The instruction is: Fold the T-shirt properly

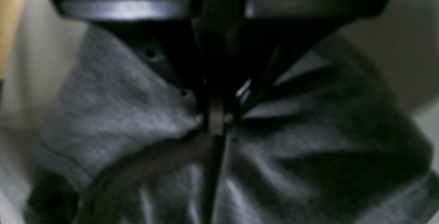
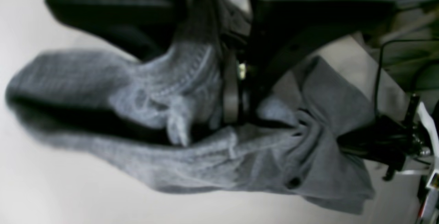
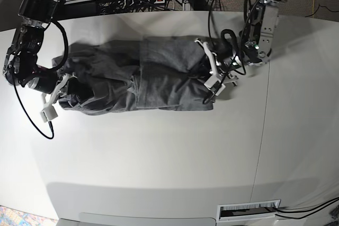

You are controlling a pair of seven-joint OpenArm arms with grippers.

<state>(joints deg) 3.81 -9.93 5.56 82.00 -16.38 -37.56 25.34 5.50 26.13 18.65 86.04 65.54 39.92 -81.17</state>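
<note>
Pinched fabric fills the left wrist view: the left gripper (image 1: 216,121) has its jaws pressed together on a bunched fold of the T-shirt (image 1: 113,114). At the right wrist, the right gripper (image 2: 235,93) is likewise clamped on gathered grey cloth — folds spill to either side of it. From the base view the T-shirt (image 3: 143,78) lies as a long rumpled band across the white table (image 3: 159,152), one arm at each end — well apart.
</note>
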